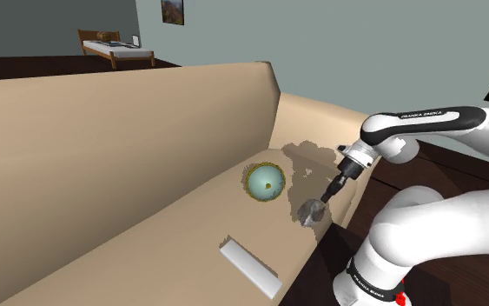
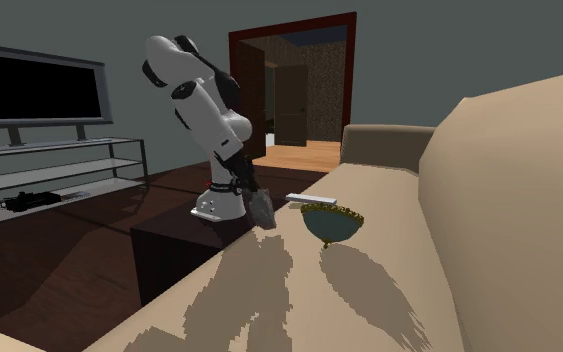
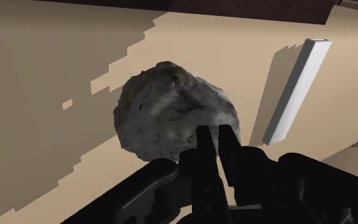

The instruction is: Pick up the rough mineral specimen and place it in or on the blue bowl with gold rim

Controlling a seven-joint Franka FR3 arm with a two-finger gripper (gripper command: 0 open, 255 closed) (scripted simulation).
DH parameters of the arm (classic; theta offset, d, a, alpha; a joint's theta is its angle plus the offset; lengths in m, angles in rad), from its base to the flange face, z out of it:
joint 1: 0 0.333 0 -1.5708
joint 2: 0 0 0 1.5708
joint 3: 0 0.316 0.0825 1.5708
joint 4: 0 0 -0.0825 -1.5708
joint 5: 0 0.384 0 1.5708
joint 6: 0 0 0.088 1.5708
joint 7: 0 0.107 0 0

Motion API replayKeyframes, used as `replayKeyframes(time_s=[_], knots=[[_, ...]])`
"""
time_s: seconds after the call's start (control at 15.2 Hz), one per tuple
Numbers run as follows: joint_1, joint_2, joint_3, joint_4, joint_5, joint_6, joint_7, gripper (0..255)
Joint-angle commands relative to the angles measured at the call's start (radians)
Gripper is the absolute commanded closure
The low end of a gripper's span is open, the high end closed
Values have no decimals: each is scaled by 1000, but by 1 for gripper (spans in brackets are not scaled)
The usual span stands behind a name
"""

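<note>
**Specimen pinched at fingertips, bowl apart**

Gripper (image 3: 213,131) nearly closed; fingers (image 3: 203,145) pinch the near edge of the rough grey mineral specimen (image 3: 171,108); blue bowl with gold rim (image 1: 246,184) sits on the tan sofa seat (image 1: 147,209), near the gripper but apart; white bar (image 3: 295,89) lies beyond the specimen.

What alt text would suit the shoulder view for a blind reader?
A white robot arm reaches over a tan sofa seat, its black gripper right at a rough grey rock. A blue bowl with a gold rim sits just left of the rock, a white bar nearer the camera.
</note>
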Motion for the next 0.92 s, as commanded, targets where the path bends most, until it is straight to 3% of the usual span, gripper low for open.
replayKeyframes(time_s=[0.0, 0.13, 0.2, 0.26, 0.33, 0.4, 0.53, 0.66, 0.86], knots=[[-12, -25, 26, 12, 5, -36, 18, 255], [-14, -26, 25, 11, 4, -36, 17, 255], [-14, -26, 25, 11, 4, -36, 17, 0], [-129, 4, 308, -51, 45, 13, 490, 0], [-68, -12, 138, -21, 22, -12, 68, 0], [-63, -16, 132, -21, 16, -12, 73, 0], [-5, 185, 302, 44, 108, 27, 436, 0], [41, 436, 403, 168, 192, 3, 753, 0], [52, 463, 403, 156, 204, 31, 766, 0]])
